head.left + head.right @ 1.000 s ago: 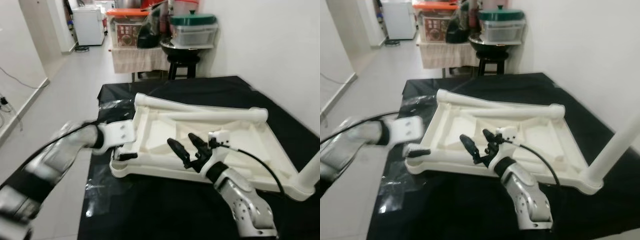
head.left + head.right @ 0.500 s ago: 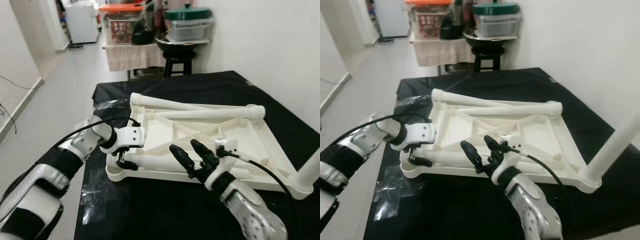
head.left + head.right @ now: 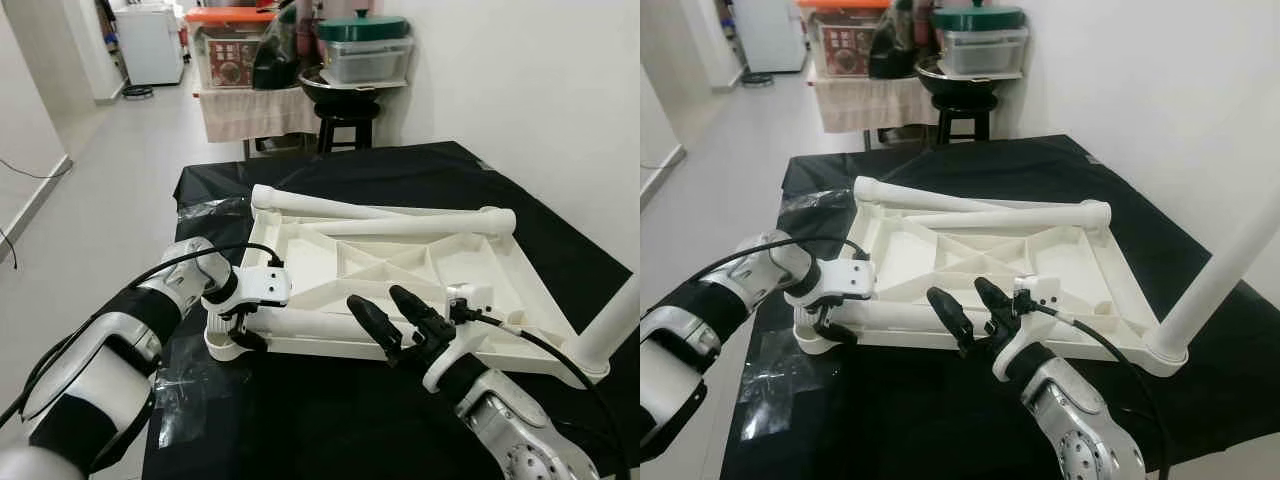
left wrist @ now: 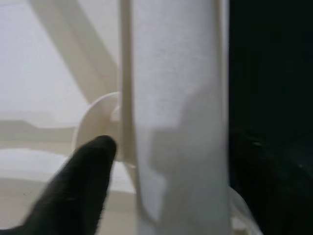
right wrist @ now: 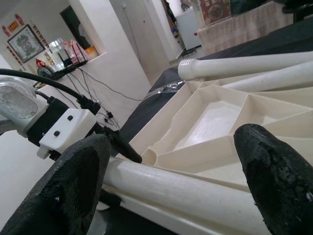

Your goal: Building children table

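A white plastic tabletop [image 3: 455,262] lies upside down on a black cloth. One white leg [image 3: 310,325] lies along its near edge. My left gripper [image 3: 240,325] is open around that leg's left end, and in the left wrist view the leg [image 4: 176,98] sits between the black fingers [image 4: 83,191]. My right gripper [image 3: 400,320] hovers open just above the middle of the same leg [image 5: 186,188], fingers [image 5: 73,186] spread wide. Two more legs [image 3: 340,208] lie along the far edge. Another leg [image 3: 1230,270] stands upright at the near right corner.
Clear plastic wrap [image 3: 185,385] lies on the cloth by my left arm. Behind the table stand a black stool with a pot and lidded containers [image 3: 350,95] and a cloth-covered side table [image 3: 245,105]. A white wall runs along the right, with open floor [image 3: 100,200] to the left.
The camera has shifted. My left gripper swung in from the tabletop's left corner and came down open around the near leg's end. My right gripper stays open above that leg.
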`<state>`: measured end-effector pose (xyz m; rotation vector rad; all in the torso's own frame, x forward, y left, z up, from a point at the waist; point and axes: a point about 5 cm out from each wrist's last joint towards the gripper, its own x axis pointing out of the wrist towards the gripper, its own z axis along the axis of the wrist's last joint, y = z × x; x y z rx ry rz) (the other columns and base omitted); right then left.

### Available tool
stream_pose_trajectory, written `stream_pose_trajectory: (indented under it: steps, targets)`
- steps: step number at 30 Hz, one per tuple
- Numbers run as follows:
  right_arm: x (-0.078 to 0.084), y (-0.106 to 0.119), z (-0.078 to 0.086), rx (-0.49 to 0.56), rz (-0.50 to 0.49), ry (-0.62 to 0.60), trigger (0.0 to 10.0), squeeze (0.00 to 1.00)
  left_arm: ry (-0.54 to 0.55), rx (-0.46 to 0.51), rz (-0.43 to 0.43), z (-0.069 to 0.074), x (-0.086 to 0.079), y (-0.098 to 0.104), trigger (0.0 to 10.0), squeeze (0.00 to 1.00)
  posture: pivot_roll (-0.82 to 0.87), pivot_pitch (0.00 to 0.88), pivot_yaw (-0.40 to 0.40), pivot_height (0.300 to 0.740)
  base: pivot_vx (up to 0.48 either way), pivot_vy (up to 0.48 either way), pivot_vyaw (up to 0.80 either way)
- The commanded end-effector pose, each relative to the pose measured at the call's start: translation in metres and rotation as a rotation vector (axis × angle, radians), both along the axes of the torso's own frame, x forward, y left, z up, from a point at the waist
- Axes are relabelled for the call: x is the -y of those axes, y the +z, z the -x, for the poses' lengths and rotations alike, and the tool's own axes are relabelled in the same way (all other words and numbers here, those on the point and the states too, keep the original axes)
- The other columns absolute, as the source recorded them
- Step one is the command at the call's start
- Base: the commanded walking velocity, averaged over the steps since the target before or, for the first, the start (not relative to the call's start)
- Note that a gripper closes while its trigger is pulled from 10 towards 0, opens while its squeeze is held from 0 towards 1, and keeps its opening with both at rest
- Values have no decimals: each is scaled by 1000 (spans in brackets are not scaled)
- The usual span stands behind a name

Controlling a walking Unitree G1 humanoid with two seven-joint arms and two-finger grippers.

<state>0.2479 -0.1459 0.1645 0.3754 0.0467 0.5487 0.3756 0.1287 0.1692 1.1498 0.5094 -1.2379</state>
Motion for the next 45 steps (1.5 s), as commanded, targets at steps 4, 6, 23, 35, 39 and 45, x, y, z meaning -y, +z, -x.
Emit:
stream_pose_trajectory:
  steps: [4,6,23,35,39,45]
  targets:
    - [1,3,2,-5,-7,1,10000,0,39,6,-2,-2,-2,-4,0,0,-297,65,-32,740,0,0,0]
    - [2,4,2,-10,-8,2,10000,0,43,4,5,-3,-3,-3,0,0,-297,65,-33,740,0,0,0]
    - [2,4,1,-33,-25,8,10000,0,-12,58,368,-13,15,62,0,0,-299,44,-26,740,0,0,0]
    - [9,13,-1,11,-207,34,10000,0,-10,177,706,-8,9,86,0,0,-266,2,-14,740,0,0,0]
    - [14,29,1,100,-307,101,10000,0,-78,93,968,12,4,93,0,0,-243,0,-10,740,0,0,0]
    - [4,61,6,259,-306,311,10000,0,-239,-170,1132,65,-5,79,2275,0,-211,0,-15,740,0,0,0]
